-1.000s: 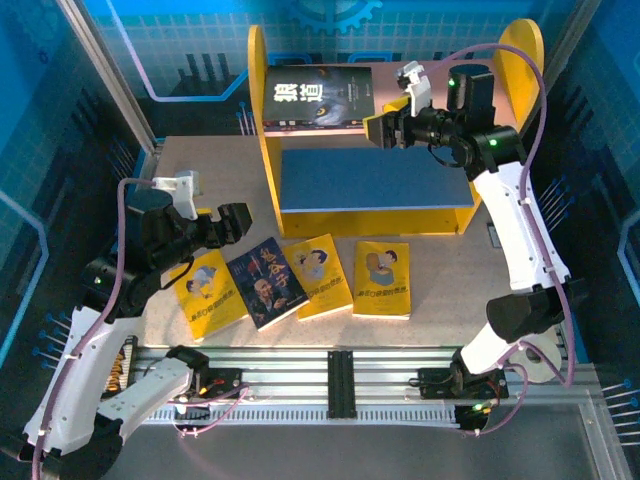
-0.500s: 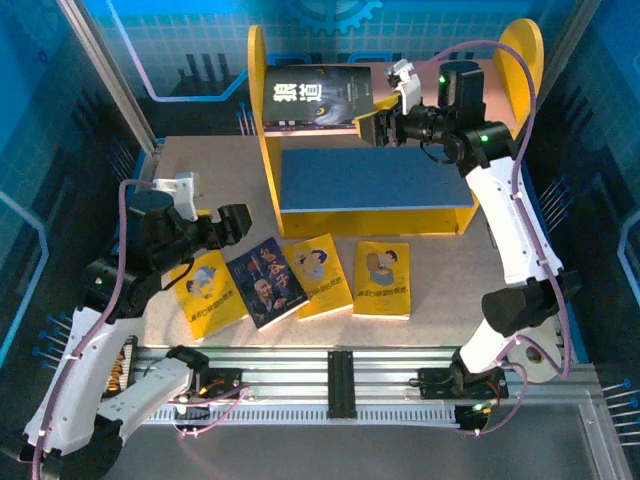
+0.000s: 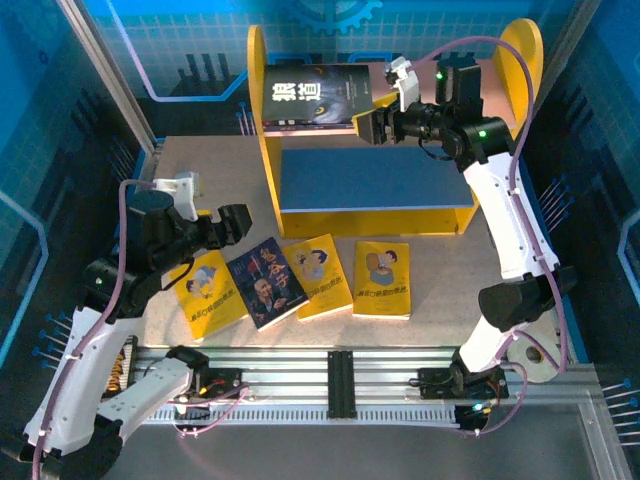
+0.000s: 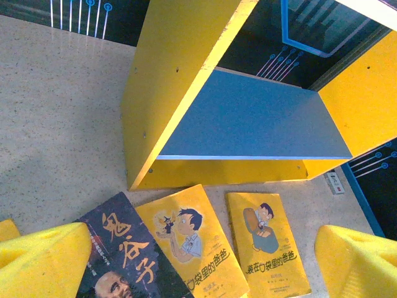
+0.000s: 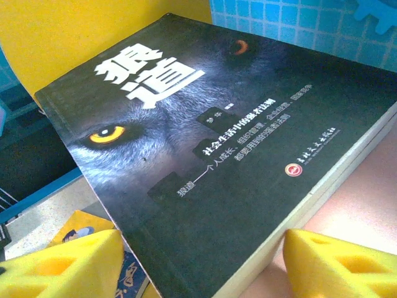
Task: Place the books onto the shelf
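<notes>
Right claw [image 3: 366,127] is gaping wide; wolf book [image 5: 211,161] is lying between its fingers, flat on the upper board. It rests steadily there. Left claw [image 3: 232,222] is hanging wide.

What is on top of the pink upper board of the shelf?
One dark wolf book lies flat on the board, at its left end. The board beneath the book is covered, so nothing under it can be seen.
</notes>
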Robot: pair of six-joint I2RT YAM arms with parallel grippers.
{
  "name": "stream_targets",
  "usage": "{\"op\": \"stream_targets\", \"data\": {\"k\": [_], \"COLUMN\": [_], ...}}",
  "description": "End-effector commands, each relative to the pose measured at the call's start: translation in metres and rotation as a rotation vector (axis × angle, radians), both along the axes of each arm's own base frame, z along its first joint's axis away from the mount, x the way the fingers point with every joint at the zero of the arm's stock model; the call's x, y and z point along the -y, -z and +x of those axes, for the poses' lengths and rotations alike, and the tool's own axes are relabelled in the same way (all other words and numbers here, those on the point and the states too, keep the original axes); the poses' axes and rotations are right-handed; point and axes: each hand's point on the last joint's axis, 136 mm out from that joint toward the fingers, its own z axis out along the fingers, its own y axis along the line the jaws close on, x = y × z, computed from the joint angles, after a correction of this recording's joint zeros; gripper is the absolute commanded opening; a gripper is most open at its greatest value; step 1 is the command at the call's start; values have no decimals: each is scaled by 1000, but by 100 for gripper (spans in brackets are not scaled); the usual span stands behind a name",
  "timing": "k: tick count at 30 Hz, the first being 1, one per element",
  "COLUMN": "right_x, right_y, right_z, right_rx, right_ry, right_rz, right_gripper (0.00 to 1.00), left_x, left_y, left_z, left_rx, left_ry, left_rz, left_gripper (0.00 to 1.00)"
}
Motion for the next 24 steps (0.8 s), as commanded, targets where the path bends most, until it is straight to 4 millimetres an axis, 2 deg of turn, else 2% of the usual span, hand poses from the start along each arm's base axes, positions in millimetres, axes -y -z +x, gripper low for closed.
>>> {"op": "stream_targets", "data": {"k": [1,6,12,17,24], "right_x": [8,37,55,56,37], "right_y": [-7,-20,-29,-31,-27], "right_z": [0,3,-11,-24,-23], "right_rx": [-1,0,25,32,-4], "right_ry": [41,116,149,132,47], "right_rz": [5,53,70,77,114], "right_gripper": [74,77,78,79,78], "left_x": [-5,-4,-3,-2,0], "left_y": [2,3,4,5,1], "left_z": [-2,-3,-3,-2,-2], "left_rx": [-2,-5,-9,-15,-13], "left_ry": [-20,-19,-14,-15,-11], "left_rz": [3,4,-5,-15,-35], "left_gripper": [94,94,94,94,94]}}
